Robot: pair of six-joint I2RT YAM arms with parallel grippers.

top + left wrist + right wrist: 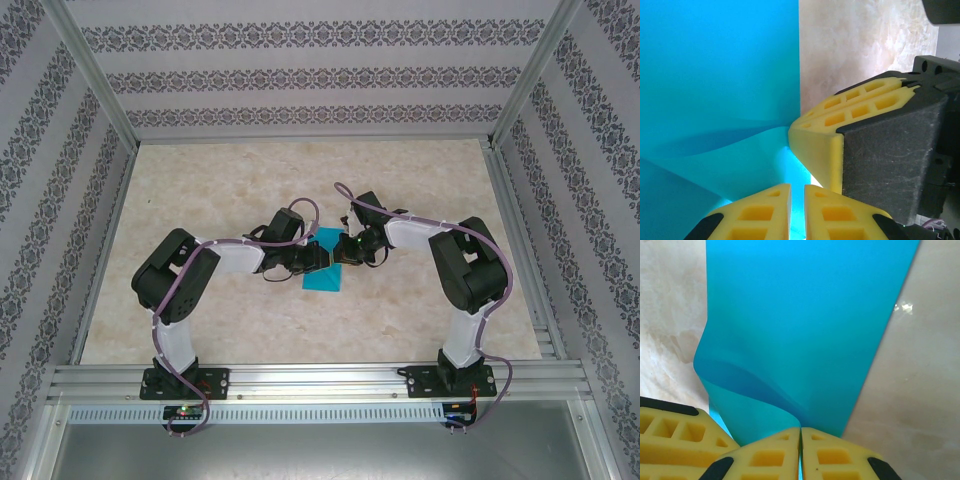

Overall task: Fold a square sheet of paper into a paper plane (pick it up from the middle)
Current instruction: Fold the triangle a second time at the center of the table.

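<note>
My left gripper [797, 197]: slightly open at the square sheet of paper [715, 65].
My right gripper [800, 435]: clamped alongside; its wrist view shows the sheet buckling.

Both arms fold inward, elbows raised. Left gripper [797, 212] reaches toward 3 o'clock, right gripper [800, 452] toward 9 o'clock, tips almost touching; only the right finger pair pinches the square sheet of paper [805, 315].

- Both arms bend inward over the marbled desk [250, 190].
- The left claw [318, 258] and right claw [345, 250] meet at the middle of the square sheet of paper [322, 278].
</note>
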